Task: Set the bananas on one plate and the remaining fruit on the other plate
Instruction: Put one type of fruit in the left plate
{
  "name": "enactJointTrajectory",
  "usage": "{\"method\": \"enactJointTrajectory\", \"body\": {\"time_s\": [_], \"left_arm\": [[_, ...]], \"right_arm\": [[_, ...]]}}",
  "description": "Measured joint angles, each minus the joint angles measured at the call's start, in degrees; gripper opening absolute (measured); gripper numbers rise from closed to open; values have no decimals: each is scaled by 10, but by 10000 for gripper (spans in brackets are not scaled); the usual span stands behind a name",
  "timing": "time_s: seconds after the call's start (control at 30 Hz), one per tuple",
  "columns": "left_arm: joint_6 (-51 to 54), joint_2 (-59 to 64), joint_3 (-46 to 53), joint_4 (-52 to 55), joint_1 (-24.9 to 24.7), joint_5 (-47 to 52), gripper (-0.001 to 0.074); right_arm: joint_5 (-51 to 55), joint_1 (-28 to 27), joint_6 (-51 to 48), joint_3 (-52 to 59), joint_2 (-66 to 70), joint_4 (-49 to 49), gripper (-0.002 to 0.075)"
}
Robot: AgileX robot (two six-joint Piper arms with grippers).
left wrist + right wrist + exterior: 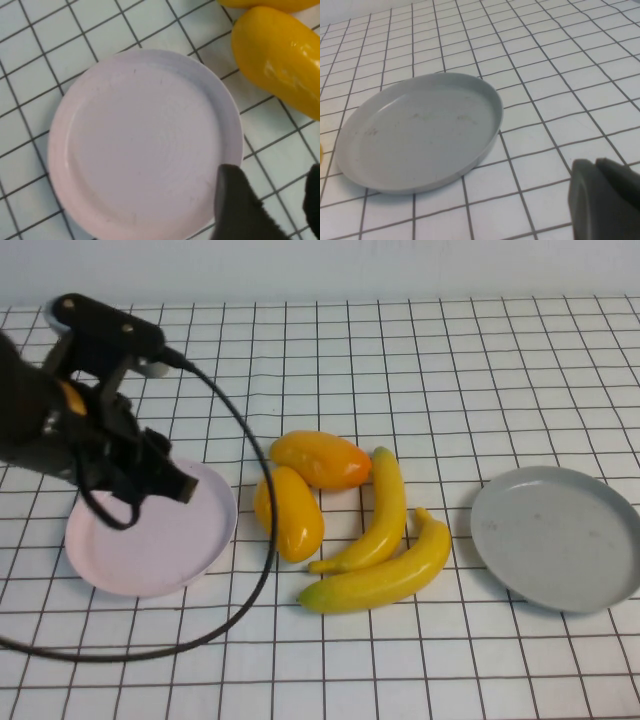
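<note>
Two bananas [378, 512] [388, 576] lie side by side at the table's middle. Two orange-yellow fruits [320, 459] [290, 513] lie just left of them, both also in the left wrist view [280, 55]. The pale pink plate [120, 560] [140, 140] is at the left and holds nothing. The grey-blue plate [555, 537] [420, 130] is at the right and holds nothing. My left gripper [178, 483] [280, 205] is open and empty above the pink plate's right rim. My right gripper [596, 170] is shut and empty beside the grey-blue plate, out of the high view.
The table is a white cloth with a black grid. A black cable [262, 540] loops from the left arm across the table, past the pink plate's right side and along the front left.
</note>
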Motion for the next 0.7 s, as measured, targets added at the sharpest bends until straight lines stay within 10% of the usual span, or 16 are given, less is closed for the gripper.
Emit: {"method": "enactJointTrajectory", "body": {"time_s": [0.27,0.7], "left_arm": [[-147,141,-100,-1,-62,-1,561],[-241,301,-168,-25,-106,-17,595]], "right_arm": [[0,0,0,0,0,0,-17],[0,0,0,0,0,0,-16]]}}
